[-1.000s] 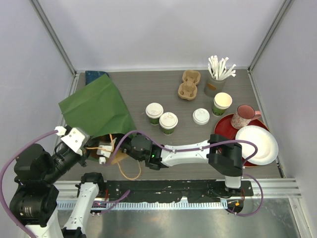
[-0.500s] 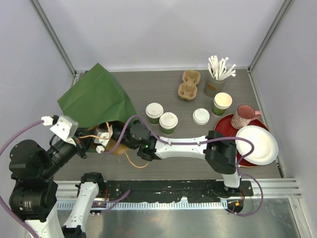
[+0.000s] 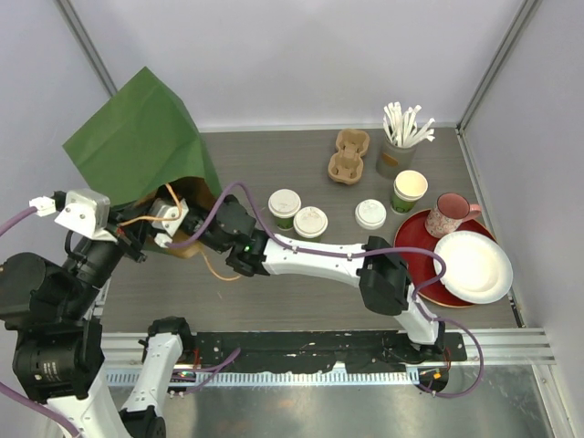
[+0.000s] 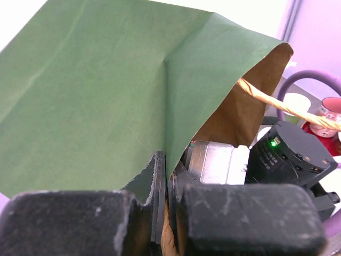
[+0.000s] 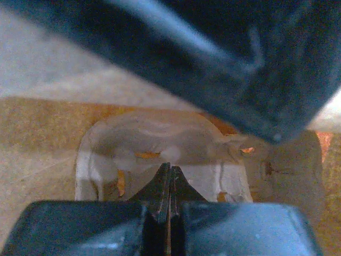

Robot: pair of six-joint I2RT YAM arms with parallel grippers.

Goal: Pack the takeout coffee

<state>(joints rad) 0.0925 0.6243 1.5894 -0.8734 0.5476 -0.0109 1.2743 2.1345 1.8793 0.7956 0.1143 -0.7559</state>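
Grey wood-grain bench [image 3: 274, 164] between pale walls, seen from above. At ten o'clock, green paper bag with a brown inside [image 3: 137, 137], raised and tilted, mouth open toward four o'clock, orange twisted-paper handle [image 3: 219, 272] trailing below the mouth.

Left hand [image 4: 166, 184] clamped tight on the near edge of the bag's mouth, green paper pinched between the dark pads. Right hand [image 5: 169, 184] stretched across from the right into the bag's mouth, fingertips pressed together; paper between them or not, impossible to tell.

Near the middle, well apart from the bag: small dark-green paper cup with a round white plastic lid [image 3: 285, 206], upright. Just beside it at four o'clock, second lidded dark-green cup [image 3: 310, 224]. Both on the bench, clear of both hands.

At twelve o'clock, brown moulded-pulp cup carrier [image 3: 348, 155]. Further right, lone round white lid [image 3: 370, 213], then grey holder full of white sticks [image 3: 399, 146] at one o'clock, with lidless green cup with a cream inside [image 3: 409, 190] just on its six o'clock side.

At three o'clock, pink patterned mug [image 3: 447, 214] at the far edge of round red plate [image 3: 415, 239], white paper plate [image 3: 473, 266] overlapping the red one's right part.
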